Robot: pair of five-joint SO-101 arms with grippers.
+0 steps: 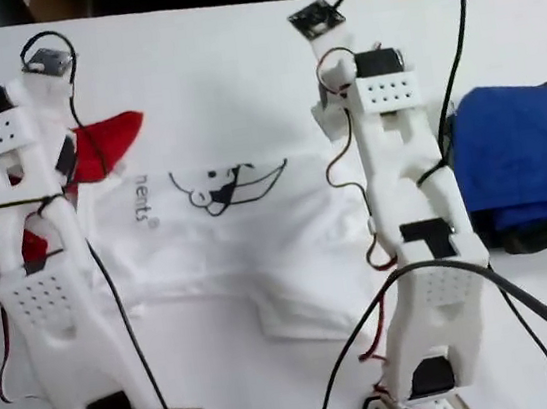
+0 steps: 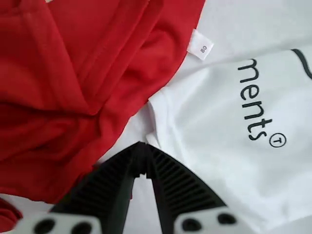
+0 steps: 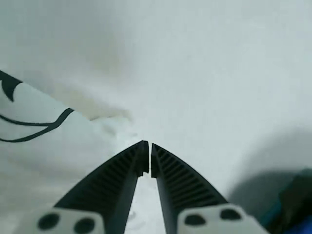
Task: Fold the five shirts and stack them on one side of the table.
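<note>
2 arms stand side by side over the white surface (image 1: 214, 61). Between them lies a white shirt (image 1: 227, 231), spread out with its black print facing up and its lower part partly folded over.

At the left edge of the surface a red shirt (image 1: 108, 135) lies crumpled, partly under the left arm, with one corner touching the white shirt's sleeve. The left wrist view shows the left gripper (image 2: 145, 151) clenched, its black tips together just above where the red shirt (image 2: 73, 73) meets the white shirt (image 2: 229, 146). Whether any cloth is caught between the tips cannot be told. A small white label (image 2: 201, 45) sticks out at the red shirt's edge.

The right gripper (image 3: 148, 148) is also clenched, with only a sliver of gap between its tips. It sits at the white shirt's (image 3: 44, 146) edge, over bare surface (image 3: 195, 58).

On the right side of the surface sits a folded blue shirt (image 1: 520, 162), with a dark layer (image 1: 540, 235) beneath it, just beside the right arm.
</note>
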